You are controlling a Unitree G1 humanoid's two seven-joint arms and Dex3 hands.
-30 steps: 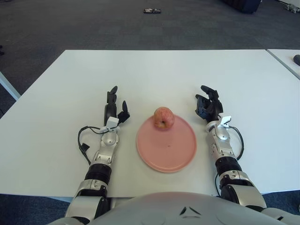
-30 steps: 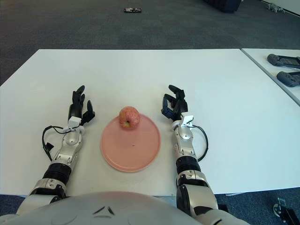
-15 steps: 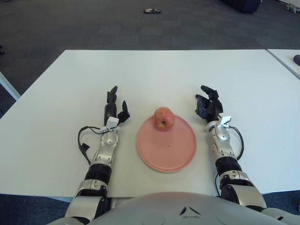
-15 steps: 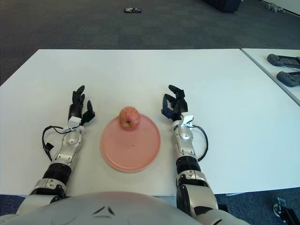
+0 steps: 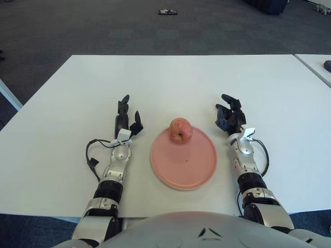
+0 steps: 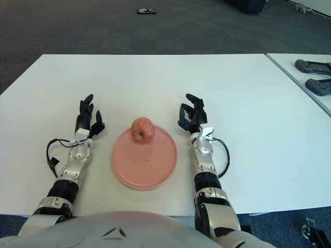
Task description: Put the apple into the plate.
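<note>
Nothing had moved since the earlier frames: apple, plate and both hands sat in the same places across the second. Judged from that, the placing step was over and the arms were idle.

Left eye view. The apple (image 5: 180, 129) sat upright on the far part of the pink plate (image 5: 194, 173), inside its rim, stem dimple facing the camera. The plate lay on the white table (image 5: 170, 77), between the two arms. The left hand (image 5: 125, 119) showed just left of the plate, apart from it, fingers extended and relaxed, gripping nothing. The right hand (image 5: 228, 117) showed just right of the plate's far edge, also apart from it, fingers loosely bent and spread, nothing between them. Neither hand touched the apple. A black cable (image 5: 93, 153) looped beside the left forearm.

Right eye view. Same layout from slightly to the right. Apple (image 6: 143, 129) on the far portion of the plate (image 6: 150, 173), clear gaps between plate and each hand. Left hand (image 6: 87, 120) released, right hand (image 6: 192, 116) released. Two dark handheld devices (image 6: 314, 75) lay on a neighbouring table at the right edge, well apart from the work.

Reading: apple rests in the plate and no grasp remains, so the task looks complete. Off-centre placement appears stable.
</note>
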